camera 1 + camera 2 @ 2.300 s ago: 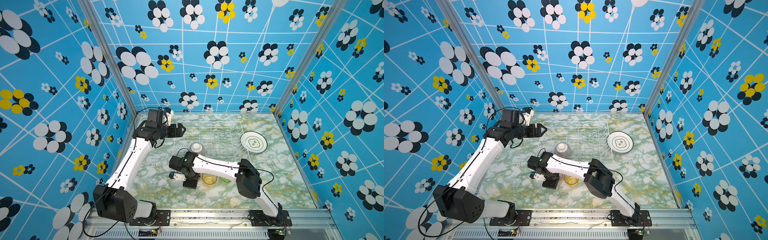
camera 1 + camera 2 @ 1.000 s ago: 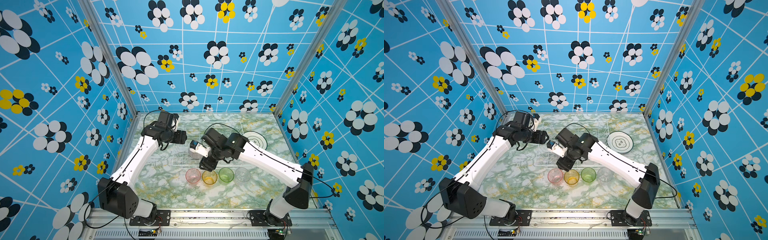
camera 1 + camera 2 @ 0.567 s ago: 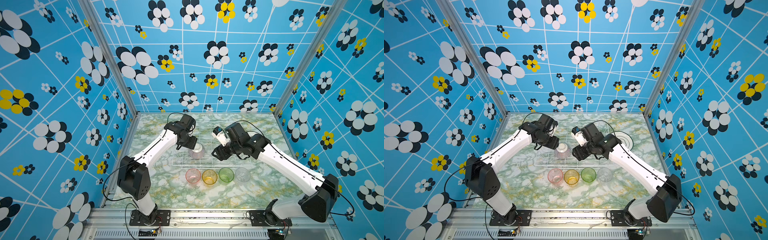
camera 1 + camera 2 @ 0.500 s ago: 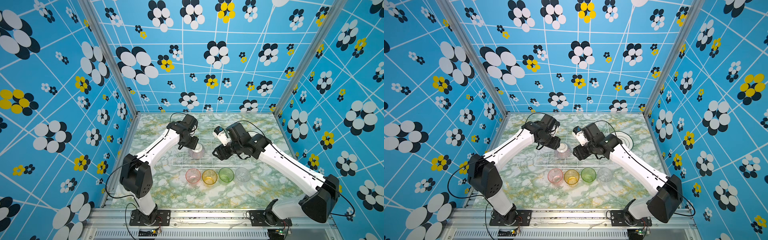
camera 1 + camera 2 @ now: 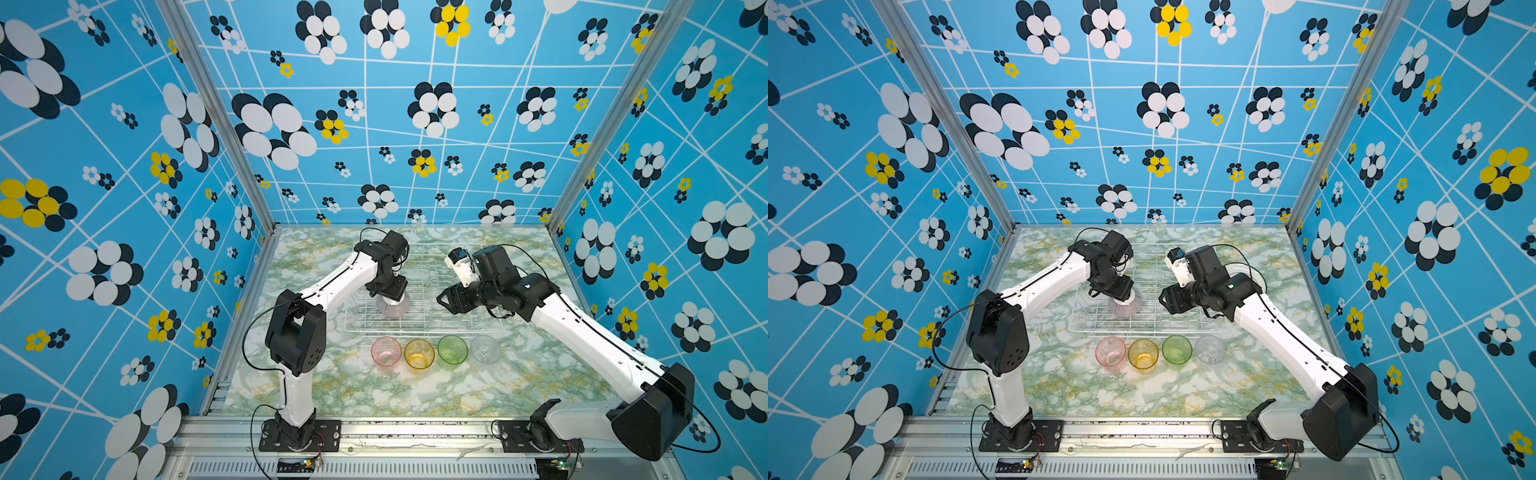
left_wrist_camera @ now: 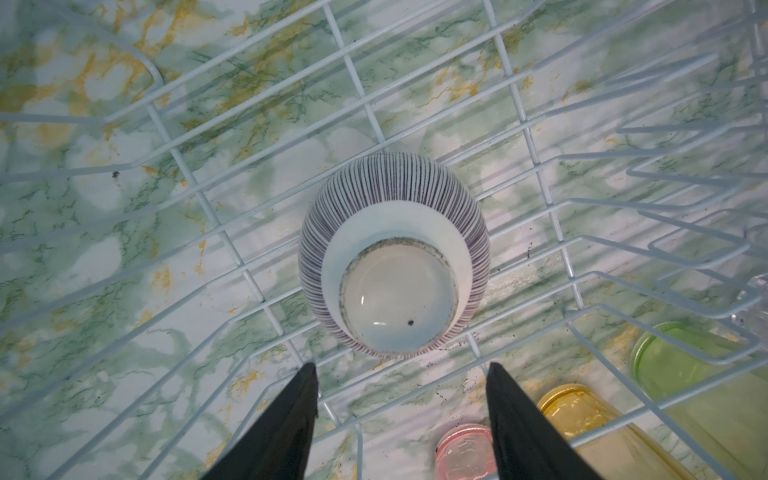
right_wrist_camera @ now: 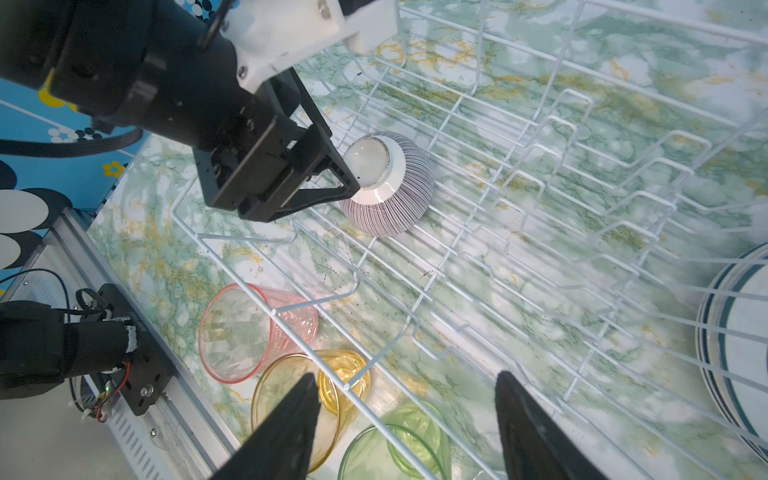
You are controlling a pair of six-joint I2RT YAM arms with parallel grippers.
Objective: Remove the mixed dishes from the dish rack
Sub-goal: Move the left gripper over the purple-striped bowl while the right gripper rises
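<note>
Bowl [image 6: 395, 195], pink-striped, ribbed: inverted on the dish rack [image 5: 432, 321] floor near its front-left corner, foot ring [image 6: 395, 242] up. Probably rigid glazed ceramic, slick and chippable; best pinched across the foot ring. Left gripper [image 6: 401, 368] poised at it, jaws parted, nothing held; right gripper [image 7: 407, 376] likewise spread, empty.

Both top views look down from high above the front edge toward the back wall [image 5: 415, 124], taking in the whole surface [image 5: 415, 390] and rack [image 5: 419, 331]. The left wrist view hangs close over the bowl [image 6: 395, 266], facing straight down. The right wrist view looks slantwise across the rack from farther off and shares that bowl.
</note>
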